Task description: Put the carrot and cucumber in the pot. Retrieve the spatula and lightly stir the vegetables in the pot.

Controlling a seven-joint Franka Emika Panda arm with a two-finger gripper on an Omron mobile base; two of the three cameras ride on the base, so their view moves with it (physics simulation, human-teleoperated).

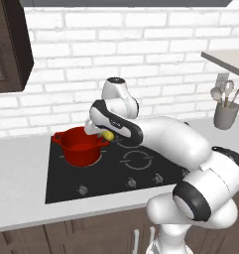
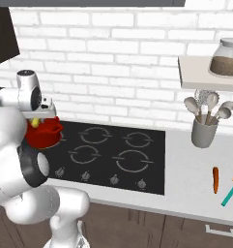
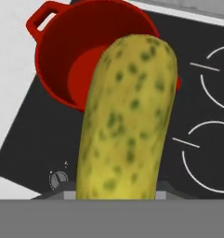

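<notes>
My gripper (image 1: 104,133) is shut on the cucumber (image 1: 108,135), a stubby yellow-green piece with dark speckles. It hangs just over the right rim of the red pot (image 1: 80,148), which stands on the stove's left burner. In the hand view the cucumber (image 3: 127,121) runs up the middle, with the pot (image 3: 57,60) behind it; what shows of the pot's inside is bare. In the right base view the cucumber (image 2: 36,123) peeks out above the pot (image 2: 46,135). Far to the right on the counter lie the carrot (image 2: 215,179) and the teal-handled spatula (image 2: 230,190).
The black cooktop (image 2: 113,155) has five burner rings and knobs along its front edge. A grey holder with metal spoons and ladles (image 2: 204,131) stands at the back right. Above it, a shelf carries a glass jar (image 2: 226,58). A dark cabinet (image 1: 9,44) hangs at upper left.
</notes>
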